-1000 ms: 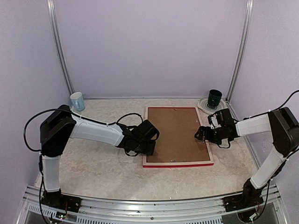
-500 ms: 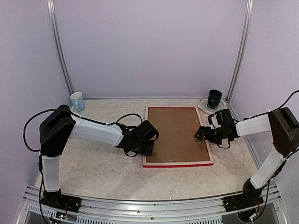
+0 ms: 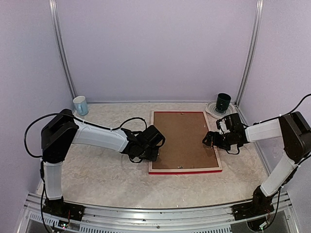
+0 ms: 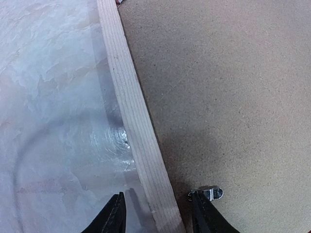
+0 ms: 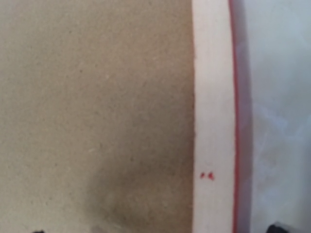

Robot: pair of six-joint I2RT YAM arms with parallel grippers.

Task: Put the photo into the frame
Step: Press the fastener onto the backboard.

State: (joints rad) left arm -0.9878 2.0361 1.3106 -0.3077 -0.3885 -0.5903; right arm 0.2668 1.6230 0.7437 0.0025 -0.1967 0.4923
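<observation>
The left gripper (image 4: 158, 216), jaws apart, straddles the eight o'clock rail (image 4: 131, 111) of the frame (image 3: 184, 169), face down mid-scene. The right gripper (image 3: 210, 140) gapes wide at three o'clock. No photo shows. The frame looks stiff and light, probably safest held by its edges.

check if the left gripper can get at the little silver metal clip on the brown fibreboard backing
Probably yes: the left gripper straddles the pale wood rail of the frame, one fingertip right beside the silver metal clip on the brown backing board, and nothing covers it.
</observation>
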